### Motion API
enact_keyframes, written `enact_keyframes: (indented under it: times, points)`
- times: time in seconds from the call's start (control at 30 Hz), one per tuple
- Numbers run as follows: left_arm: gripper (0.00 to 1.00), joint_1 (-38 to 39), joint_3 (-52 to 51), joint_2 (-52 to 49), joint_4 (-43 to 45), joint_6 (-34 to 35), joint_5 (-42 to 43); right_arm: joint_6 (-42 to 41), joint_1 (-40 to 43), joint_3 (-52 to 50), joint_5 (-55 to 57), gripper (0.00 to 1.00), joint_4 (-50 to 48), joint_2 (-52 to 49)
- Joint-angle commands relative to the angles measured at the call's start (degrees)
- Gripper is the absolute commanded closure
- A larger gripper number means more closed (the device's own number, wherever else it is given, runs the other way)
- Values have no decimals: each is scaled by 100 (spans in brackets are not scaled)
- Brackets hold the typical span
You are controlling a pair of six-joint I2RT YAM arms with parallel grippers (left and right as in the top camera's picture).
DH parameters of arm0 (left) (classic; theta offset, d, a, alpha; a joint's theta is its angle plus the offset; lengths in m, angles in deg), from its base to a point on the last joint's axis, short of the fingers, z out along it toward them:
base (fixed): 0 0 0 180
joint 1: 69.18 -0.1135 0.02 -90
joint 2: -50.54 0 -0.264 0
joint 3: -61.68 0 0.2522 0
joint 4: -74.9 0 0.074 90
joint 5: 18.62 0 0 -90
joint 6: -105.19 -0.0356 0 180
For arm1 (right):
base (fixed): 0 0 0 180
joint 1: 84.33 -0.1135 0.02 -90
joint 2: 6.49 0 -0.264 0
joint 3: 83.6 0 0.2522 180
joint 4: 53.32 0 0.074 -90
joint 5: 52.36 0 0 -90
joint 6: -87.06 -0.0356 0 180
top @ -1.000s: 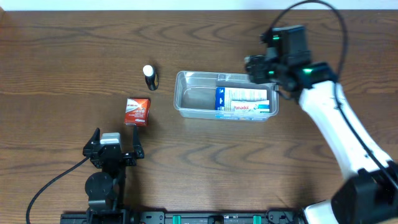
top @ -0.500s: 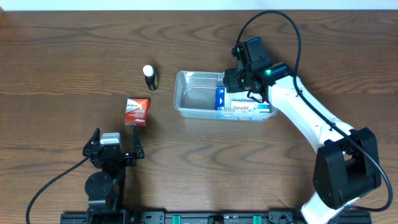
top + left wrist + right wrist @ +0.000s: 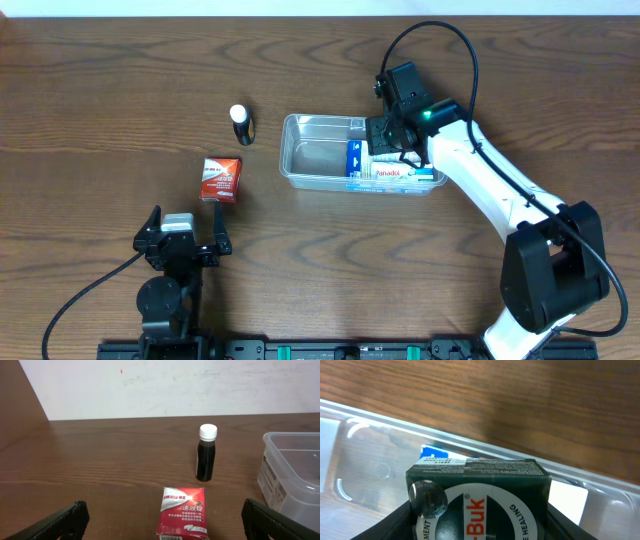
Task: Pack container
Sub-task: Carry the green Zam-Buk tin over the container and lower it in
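Observation:
The clear plastic container (image 3: 312, 160) lies at mid table, with a white and blue medicine box (image 3: 398, 166) lying in its right half. My right gripper (image 3: 386, 130) hangs over the tub's far right part, shut on a dark green box (image 3: 477, 492) with a round white label. In the right wrist view that box fills the space between the jaws, above the container's wall (image 3: 370, 415), with a blue box corner (image 3: 436, 453) showing behind it. My left gripper (image 3: 185, 222) rests open near the table's front left, nothing between its fingers.
A red box (image 3: 220, 178) lies flat left of the container, just ahead of the left gripper (image 3: 165, 512). A small dark bottle with a white cap (image 3: 241, 124) stands farther back. In the left wrist view the red box (image 3: 183, 510), bottle (image 3: 206, 452) and container (image 3: 295, 470) all show.
My right arm has come down and slightly left from above the container's back right edge to above its right half, carrying the green box. The left arm has not moved.

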Motion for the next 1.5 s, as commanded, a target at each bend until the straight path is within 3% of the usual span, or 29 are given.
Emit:
enact_keyframes:
  times: [0.0,0.53,0.8,1.13,1.3,1.47]
  points:
    - [2,13,-175,35,-81,-57,33,-81,-26,-28,83,52,190,-114]
    - [2,13,-175,35,-79,-57,33,-306,-26,-98,573,53,385,-122]
    - [2,13,-175,35,-81,-57,33,-361,-26,-162,619,30,365,-125]
    - [2,13,-175,35,-81,-57,33,-363,-26,-162,616,27,295,-125]
    - [2,13,-175,35,-81,-57,33,-361,-31,-162,568,37,328,-122]
    - [2,13,-175,35,-81,-57,33,-361,-31,-162,315,62,332,-122]
